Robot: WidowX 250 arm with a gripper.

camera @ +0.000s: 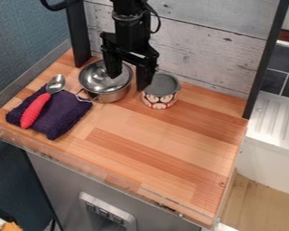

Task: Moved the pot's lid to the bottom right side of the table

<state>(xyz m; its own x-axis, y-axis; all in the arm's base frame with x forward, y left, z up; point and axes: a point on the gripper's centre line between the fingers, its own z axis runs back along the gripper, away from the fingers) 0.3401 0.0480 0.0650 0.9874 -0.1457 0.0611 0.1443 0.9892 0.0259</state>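
My gripper (129, 76) hangs over the right side of the pot at the table's upper left, its two fingers apart with nothing seen between them. The left finger is in front of the shiny lid (94, 78); the right one hangs between the pot and a patterned cup. The silver pot (114, 96) stands upright with the lid resting on top. Part of the lid, including its middle, is hidden behind the left finger. Whether that finger touches the lid I cannot tell. The wooden table (165, 149) stretches toward the lower right.
Right of the gripper stands the patterned cup (160, 99) with a grey top. A dark purple cloth (67, 113) lies at the left, with a red-handled spoon (35, 110) on it. A transparent rim (104, 176) runs along the front edge, and a whitish plank wall stands behind.
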